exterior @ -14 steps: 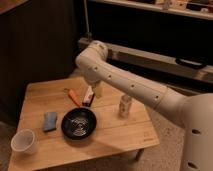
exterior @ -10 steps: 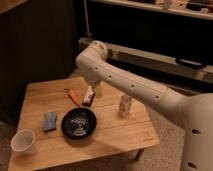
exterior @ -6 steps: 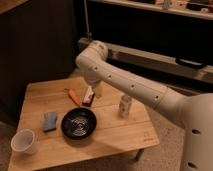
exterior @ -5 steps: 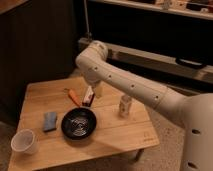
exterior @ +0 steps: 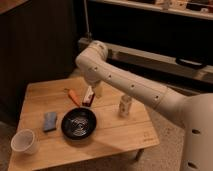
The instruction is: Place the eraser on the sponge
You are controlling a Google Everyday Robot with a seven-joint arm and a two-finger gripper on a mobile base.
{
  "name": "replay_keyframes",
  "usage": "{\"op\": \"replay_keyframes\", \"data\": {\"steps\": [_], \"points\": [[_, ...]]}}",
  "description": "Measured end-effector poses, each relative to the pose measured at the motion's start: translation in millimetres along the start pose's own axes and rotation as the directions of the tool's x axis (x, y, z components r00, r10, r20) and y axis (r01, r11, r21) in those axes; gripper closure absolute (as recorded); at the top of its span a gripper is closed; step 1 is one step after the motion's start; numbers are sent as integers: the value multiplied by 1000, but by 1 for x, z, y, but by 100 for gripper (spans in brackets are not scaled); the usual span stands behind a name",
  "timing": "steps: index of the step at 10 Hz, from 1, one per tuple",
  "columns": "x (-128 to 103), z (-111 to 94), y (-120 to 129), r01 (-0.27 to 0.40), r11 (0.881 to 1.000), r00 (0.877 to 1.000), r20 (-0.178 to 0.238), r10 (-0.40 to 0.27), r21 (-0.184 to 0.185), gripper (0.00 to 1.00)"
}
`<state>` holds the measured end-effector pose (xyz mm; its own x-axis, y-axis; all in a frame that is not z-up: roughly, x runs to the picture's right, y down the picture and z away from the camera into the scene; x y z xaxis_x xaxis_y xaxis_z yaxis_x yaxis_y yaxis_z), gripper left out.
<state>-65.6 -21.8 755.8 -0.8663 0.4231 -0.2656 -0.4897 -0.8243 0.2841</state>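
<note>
Where the wooden counter (exterior: pixel 115 137) comes nearest, a white cup (exterior: pixel 24 141) stands upright at its front left corner. Just behind the cup and a little to the right, the sponge (exterior: pixel 49 121) lies flat, a small blue-grey pad with nothing on it. To the right of the sponge sits a round black bowl (exterior: pixel 64 124), close to it but not touching, and far larger than the pad. At the right edge the robot's pale body (exterior: pixel 197 130) fills the near corner. Farther back and right of the bowl, a small white bottle (exterior: pixel 124 106) stands upright, apart from everything else. Behind the bowl's far rim is the eraser (exterior: pixel 88 96), tipped up rather than flat, its white face turned to the left and its dark reddish side to the right. It is well apart from the sponge. An orange carrot (exterior: pixel 73 96) lies at a slant just left of the eraser. The gripper (exterior: pixel 93 90) hangs directly over the eraser's upper end with its jaws spread wide. Whether it touches the eraser I cannot tell. From there the white arm (exterior: pixel 125 82) rises to a rounded joint, then slopes down to the right to the body. Beyond the counter stand a dark cabinet (exterior: pixel 35 45) on the left and a dark shelf unit (exterior: pixel 150 30) along the back.
</note>
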Motion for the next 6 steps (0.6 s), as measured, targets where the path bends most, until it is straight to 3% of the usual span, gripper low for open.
{"op": "replay_keyframes", "data": {"steps": [6], "points": [[-1,1,0,1,1000,1000,1,-1,1,20]]}}
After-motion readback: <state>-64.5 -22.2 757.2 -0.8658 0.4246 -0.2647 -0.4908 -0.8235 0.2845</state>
